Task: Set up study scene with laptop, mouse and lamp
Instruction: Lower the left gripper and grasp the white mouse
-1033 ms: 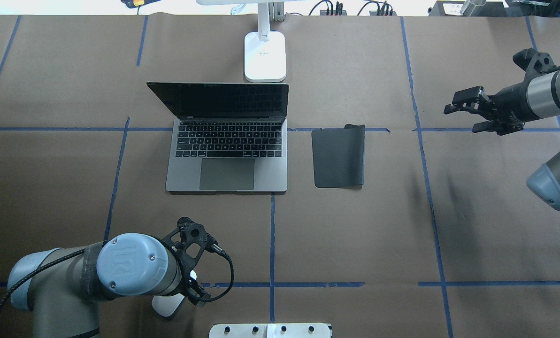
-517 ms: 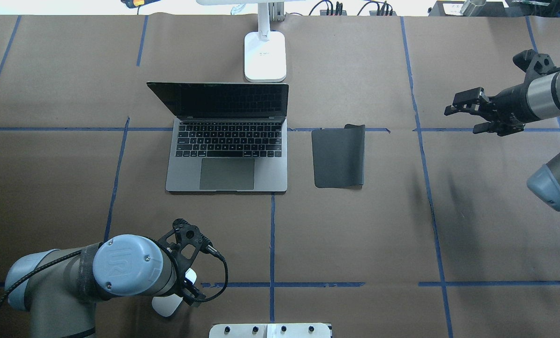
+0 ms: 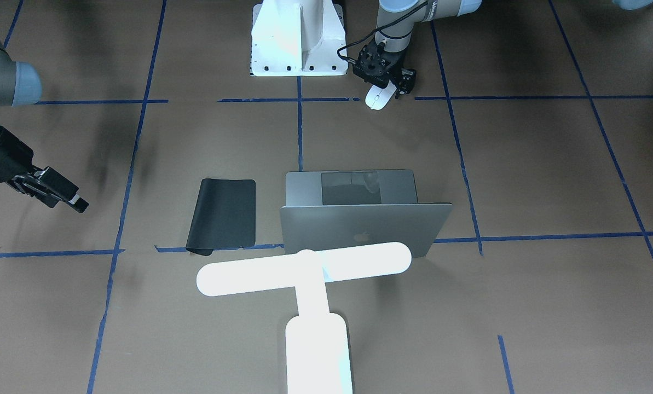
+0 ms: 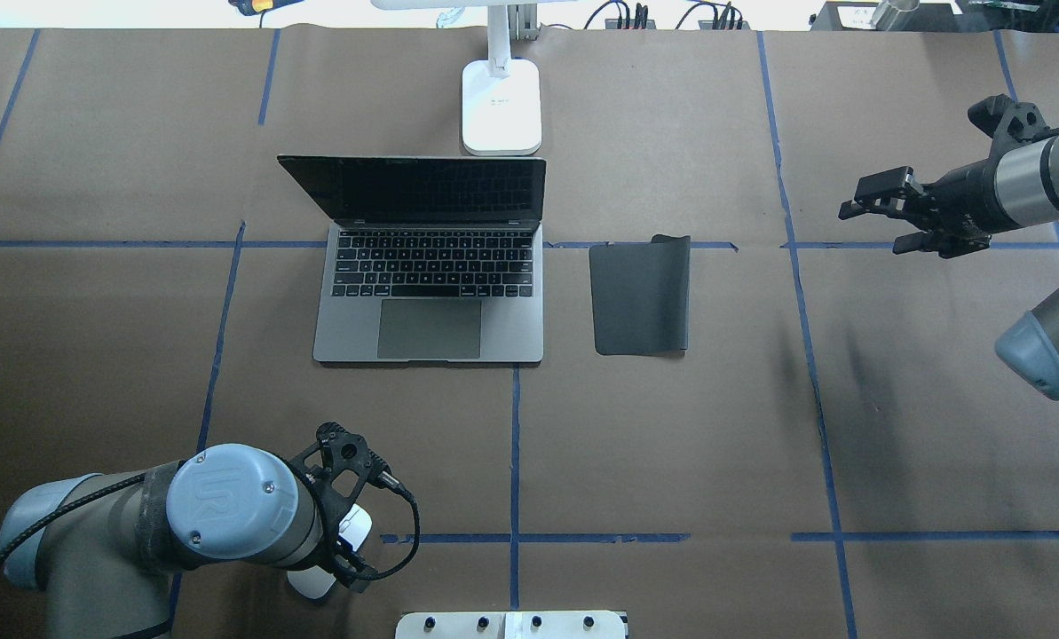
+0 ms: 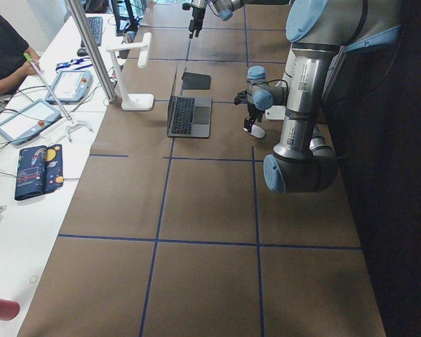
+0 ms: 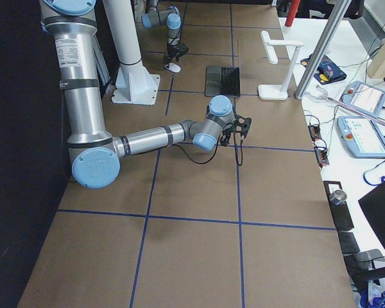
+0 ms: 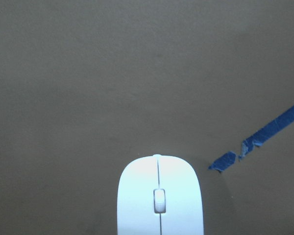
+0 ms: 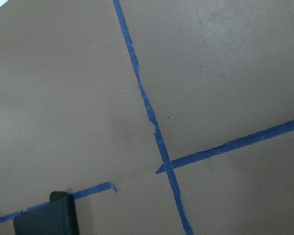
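The white mouse (image 7: 160, 196) lies on the brown paper near the robot's base, by a blue tape line; it also shows in the front view (image 3: 378, 100) and half hidden under the wrist in the overhead view (image 4: 312, 581). My left gripper (image 3: 387, 86) hangs low over the mouse's rear end and looks open. The silver-grey laptop (image 4: 430, 306) stands open at table centre, its screen dark. The glowing white lamp (image 3: 304, 268) stands behind it, its base (image 4: 501, 106) at the far edge. My right gripper (image 4: 880, 211) is open and empty, hovering far right.
A flat black pad (image 4: 640, 297) lies right of the laptop, one far corner curled up. The white bolted pedestal (image 3: 296, 38) stands at the near edge beside the left gripper. Blue tape lines grid the brown table (image 4: 671, 444). An operator's desk with devices borders the far side.
My left wrist has shifted a little left and toward the near edge over the mouse, which has stayed in place. My right gripper has barely moved.
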`<state>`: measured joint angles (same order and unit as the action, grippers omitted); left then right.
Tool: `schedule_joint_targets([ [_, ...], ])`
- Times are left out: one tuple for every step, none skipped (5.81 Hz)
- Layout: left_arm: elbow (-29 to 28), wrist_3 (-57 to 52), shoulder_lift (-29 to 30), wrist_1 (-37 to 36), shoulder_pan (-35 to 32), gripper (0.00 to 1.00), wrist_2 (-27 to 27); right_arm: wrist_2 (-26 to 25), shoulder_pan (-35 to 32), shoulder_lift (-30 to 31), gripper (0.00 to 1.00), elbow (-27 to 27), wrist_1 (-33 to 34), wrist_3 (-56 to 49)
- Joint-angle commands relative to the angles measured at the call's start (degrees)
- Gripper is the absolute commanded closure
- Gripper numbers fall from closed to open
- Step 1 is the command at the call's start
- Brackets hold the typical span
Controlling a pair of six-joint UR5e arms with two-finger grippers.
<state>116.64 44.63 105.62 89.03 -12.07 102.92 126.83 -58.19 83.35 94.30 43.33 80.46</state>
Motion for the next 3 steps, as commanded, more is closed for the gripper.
schedule_joint_targets([
  [-0.27,0.02,-0.07,0.09,0.46,0.00,0.26,0.09,0.01,0.06,0.00,0.09,0.00,-0.04],
  [-1.14,-0.16,0.11,0.18,0.73,0.00,0.26,0.35,-0.08,0.06,0.00,0.26,0.00,-0.04],
  [-1.50,-0.07,-0.15,1.31,0.82,0.00,0.26,0.35,-0.08,0.06,0.00,0.27,0.00,-0.04],
])
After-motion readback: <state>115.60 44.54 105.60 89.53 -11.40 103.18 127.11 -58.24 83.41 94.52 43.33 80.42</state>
